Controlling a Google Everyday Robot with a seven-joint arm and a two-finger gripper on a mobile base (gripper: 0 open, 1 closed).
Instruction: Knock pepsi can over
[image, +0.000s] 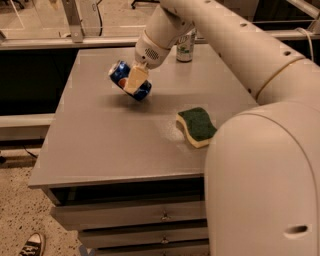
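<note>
The pepsi can (126, 79) is blue with a red-white-blue logo. It is tilted almost on its side, above the grey table (105, 135), near the table's middle-left. My gripper (135, 80) is opening around the pepsi can, with one tan finger (136, 79) lying across the can's front. The white arm reaches in from the upper right. The can's shadow lies on the table just under and behind it.
A green-and-yellow sponge (196, 127) lies on the table's right side. A pale green-and-silver can (185, 47) stands upright at the back, partly behind my arm. Drawers sit under the table's front edge. A shoe (31, 246) is on the floor at lower left.
</note>
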